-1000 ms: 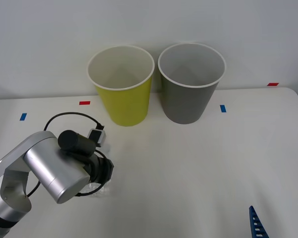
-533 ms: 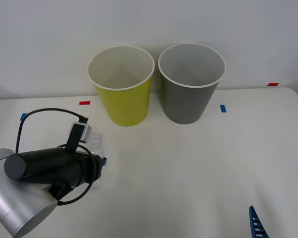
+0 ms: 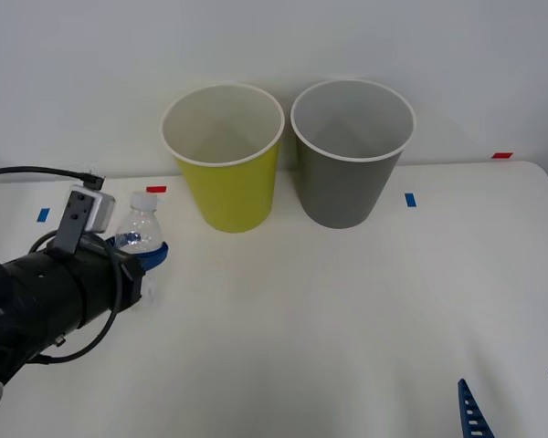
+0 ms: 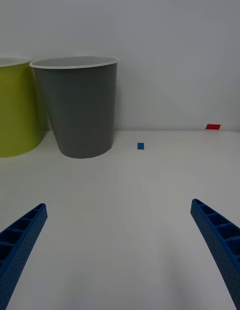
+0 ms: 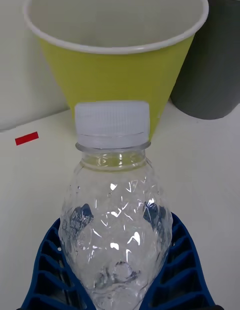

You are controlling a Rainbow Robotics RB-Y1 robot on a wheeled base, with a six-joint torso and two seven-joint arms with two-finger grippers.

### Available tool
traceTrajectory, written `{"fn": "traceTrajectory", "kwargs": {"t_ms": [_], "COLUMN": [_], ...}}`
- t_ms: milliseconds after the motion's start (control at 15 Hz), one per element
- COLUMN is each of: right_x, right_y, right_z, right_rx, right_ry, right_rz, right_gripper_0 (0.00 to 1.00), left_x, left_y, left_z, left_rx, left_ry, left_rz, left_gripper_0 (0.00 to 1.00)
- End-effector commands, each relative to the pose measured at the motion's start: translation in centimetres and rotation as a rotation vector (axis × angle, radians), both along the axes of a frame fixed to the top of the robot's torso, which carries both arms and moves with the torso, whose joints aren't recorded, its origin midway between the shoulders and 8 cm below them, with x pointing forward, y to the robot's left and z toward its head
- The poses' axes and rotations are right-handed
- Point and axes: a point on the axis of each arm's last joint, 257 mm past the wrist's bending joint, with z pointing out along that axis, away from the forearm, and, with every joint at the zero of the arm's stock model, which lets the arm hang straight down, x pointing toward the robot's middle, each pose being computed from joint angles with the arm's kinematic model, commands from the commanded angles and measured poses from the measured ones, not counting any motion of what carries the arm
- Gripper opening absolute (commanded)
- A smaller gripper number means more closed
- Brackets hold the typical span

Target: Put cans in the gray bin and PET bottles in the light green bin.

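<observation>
A small clear PET bottle point(image 3: 142, 228) with a pale cap is held upright above the table at the left, and my left gripper point(image 3: 146, 253) is shut on its body. In the left wrist view the PET bottle point(image 5: 114, 210) stands between the blue fingers point(image 5: 55, 270), with the light green bin point(image 5: 117, 65) just beyond it. The light green bin point(image 3: 226, 182) and the gray bin point(image 3: 349, 173) stand side by side at the back of the table. My right gripper point(image 4: 120, 250) hangs open low at the front right, its blue fingertips point(image 3: 470, 411) showing at the bottom edge. No cans are in view.
Small red and blue tape marks lie on the white table point(image 3: 347, 301), among them a blue mark point(image 3: 409, 199) right of the gray bin point(image 4: 80, 110) and a red mark point(image 3: 155, 189) beside the bottle. A pale wall stands right behind the bins.
My left arm has lifted from the table and turned, raising the bottle upright from where it lay hidden under the wrist. The right arm has not moved.
</observation>
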Motion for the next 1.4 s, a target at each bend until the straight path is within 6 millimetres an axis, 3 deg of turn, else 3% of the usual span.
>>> {"fn": "traceTrajectory", "kwargs": {"t_ms": [67, 333, 667, 1000, 1133, 1400], "right_x": [0.0, 0.0, 0.0, 0.0, 0.0, 0.0], "right_y": [0.0, 0.0, 0.0, 0.0, 0.0, 0.0], "right_z": [0.0, 0.0, 0.0, 0.0, 0.0, 0.0], "right_rx": [0.0, 0.0, 0.0, 0.0, 0.0, 0.0], "right_ry": [0.0, 0.0, 0.0, 0.0, 0.0, 0.0], "right_rz": [0.0, 0.0, 0.0, 0.0, 0.0, 0.0], "right_gripper_0": [1.0, 1.0, 1.0, 1.0, 1.0, 1.0], "left_x": [-0.3, 0.0, 0.2, 1.3, 1.9, 5.0], "left_y": [1.3, 3.4, 6.3, 5.7, 4.3, 2.8], "left_z": [3.4, 9.2, 14.6, 18.9, 21.2, 22.4], "left_rx": [-0.007, -0.041, -0.121, -0.08, -0.071, -0.117], "left_ry": [-0.064, -0.193, -0.302, -0.381, -0.44, -0.455], "left_rz": [-0.015, 0.023, 0.069, 0.052, 0.028, 0.002], "left_gripper_0": [0.0, 0.0, 0.0, 0.0, 0.0, 0.0]}}
